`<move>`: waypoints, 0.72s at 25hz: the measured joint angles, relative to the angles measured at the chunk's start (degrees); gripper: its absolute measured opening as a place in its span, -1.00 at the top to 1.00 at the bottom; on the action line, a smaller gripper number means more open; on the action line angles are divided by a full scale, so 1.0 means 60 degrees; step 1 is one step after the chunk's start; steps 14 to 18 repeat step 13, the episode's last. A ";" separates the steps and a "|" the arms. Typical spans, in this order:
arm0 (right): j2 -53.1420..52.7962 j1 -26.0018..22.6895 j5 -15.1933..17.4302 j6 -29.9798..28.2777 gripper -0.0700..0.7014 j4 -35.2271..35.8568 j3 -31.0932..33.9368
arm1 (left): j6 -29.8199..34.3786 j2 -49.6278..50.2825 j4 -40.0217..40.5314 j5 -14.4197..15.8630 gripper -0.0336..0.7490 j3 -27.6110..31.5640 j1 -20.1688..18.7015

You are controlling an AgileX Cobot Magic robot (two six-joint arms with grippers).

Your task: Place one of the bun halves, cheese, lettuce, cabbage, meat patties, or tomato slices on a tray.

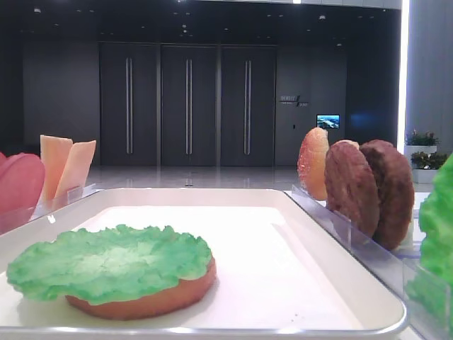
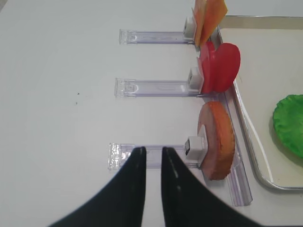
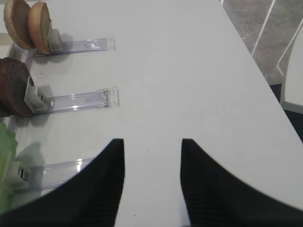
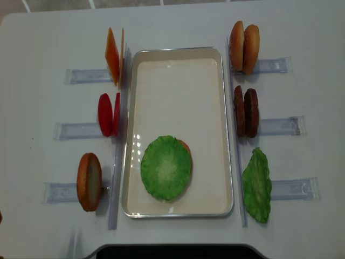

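The overhead view shows a lettuce covering a bun half on the tray; only wrist views show the left hand clenched empty and the right hand released.

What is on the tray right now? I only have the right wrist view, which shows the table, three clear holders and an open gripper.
Observer: A lettuce leaf lies flat at the robot's end of the tray, on top of a bun half.
Operator: Is the left gripper holding anything?
Observer: No. The left gripper is shut and empty, over the table by the holder with a second bun half standing on edge.
Operator: Is there cheese in its holder?
Observer: Yes, cheese slices stand upright left of the tray's far end.
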 joint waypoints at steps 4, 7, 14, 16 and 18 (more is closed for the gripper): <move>0.0000 0.0000 0.0000 0.0000 0.11 0.0000 0.0000 | 0.0000 0.0000 0.0000 0.0000 0.69 0.0000 0.0000; 0.0000 0.0000 0.0000 0.0000 0.11 0.0000 0.0000 | 0.0000 0.0000 0.0000 0.0000 0.69 0.0000 0.0000; 0.0000 0.0000 0.0000 0.0000 0.11 0.0000 0.0000 | 0.0000 0.0000 0.0000 0.0000 0.69 0.0000 0.0000; 0.0000 0.0000 0.0000 0.0000 0.11 0.0000 0.0000 | 0.0000 0.0000 0.0000 0.0000 0.69 0.0000 0.0000; 0.0000 0.0000 0.0000 0.0000 0.11 0.0000 0.0000 | 0.0000 0.0000 0.0000 0.0000 0.69 0.0000 0.0000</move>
